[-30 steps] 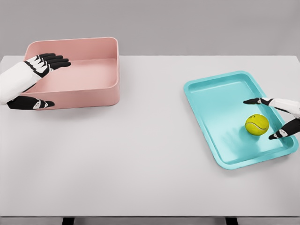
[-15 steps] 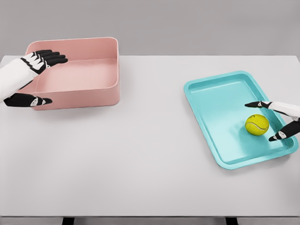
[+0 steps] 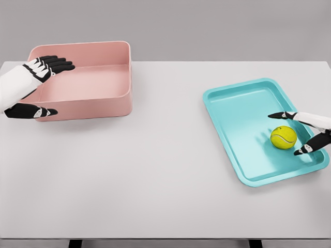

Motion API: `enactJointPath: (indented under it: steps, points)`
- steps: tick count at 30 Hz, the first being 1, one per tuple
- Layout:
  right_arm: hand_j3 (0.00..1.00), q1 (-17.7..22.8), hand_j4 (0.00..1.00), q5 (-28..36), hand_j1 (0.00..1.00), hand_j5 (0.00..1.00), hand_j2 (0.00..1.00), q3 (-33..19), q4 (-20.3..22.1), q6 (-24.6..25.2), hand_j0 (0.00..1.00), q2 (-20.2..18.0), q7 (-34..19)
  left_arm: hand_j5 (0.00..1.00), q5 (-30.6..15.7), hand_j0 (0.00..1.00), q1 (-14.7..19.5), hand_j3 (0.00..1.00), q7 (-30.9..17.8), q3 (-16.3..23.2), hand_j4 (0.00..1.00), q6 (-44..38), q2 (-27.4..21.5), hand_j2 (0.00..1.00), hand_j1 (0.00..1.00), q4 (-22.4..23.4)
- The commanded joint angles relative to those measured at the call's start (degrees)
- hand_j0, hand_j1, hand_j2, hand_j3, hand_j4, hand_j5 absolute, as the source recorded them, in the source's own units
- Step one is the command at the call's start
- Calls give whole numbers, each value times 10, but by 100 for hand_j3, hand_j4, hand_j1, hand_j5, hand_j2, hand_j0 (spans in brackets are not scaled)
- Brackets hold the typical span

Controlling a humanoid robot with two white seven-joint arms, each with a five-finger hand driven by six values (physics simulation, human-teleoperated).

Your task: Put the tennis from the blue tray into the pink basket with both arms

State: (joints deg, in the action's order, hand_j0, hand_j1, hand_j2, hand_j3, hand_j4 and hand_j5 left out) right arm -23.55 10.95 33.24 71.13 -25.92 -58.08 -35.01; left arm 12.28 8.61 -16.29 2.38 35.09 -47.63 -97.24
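Nothing moved yet: yellow-green felt tennis ball (image 3: 283, 137) lying in shallow turquoise plastic tray (image 3: 227, 96), bracketed ungrasped by spread-fingered right hand (image 3: 310, 133), with left hand (image 3: 37, 85) released over pink rectangular basket (image 3: 103, 101).

Single head view looks down, seemingly steeply, onto the table (image 3: 155, 170).

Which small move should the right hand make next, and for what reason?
Probably close the right hand on the yellow-green tennis ball. Its fingers are spread around the ball, which lies in the turquoise plastic tray, ungrasped. The left hand rests at the pink rectangular basket.
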Motion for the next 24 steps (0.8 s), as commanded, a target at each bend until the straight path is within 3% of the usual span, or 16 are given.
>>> enactJointPath:
  steps: [1, 9, 12, 18, 24]
  points:
    - [99, 0, 99, 3, 99, 99, 99, 2, 2, 2, 99, 1, 0, 100, -4, 100, 0, 100, 0, 0, 100, -1, 0, 100, 100, -1]
    - [99, -4, 99, 3, 99, 99, 99, 13, 4, 2, 99, 1, 0, 100, -4, 100, 0, 100, 0, -1, 100, -1, 1, 100, 100, -5]
    - [90, -6, 90, 2, 90, 90, 90, 16, 5, 2, 90, 1, 0, 100, -4, 100, 0, 100, 0, -1, 100, -1, 0, 100, 100, -4]
    - [82, -11, 82, -3, 82, 82, 82, 16, 13, 2, 82, -1, 0, 100, -4, 100, 0, 100, 0, -1, 100, -1, 1, 100, 100, -4]
    - [84, -11, 84, -15, 84, 84, 84, 24, 17, 2, 84, 0, 0, 100, -4, 100, 0, 100, 0, 0, 100, -1, 2, 100, 100, -4]
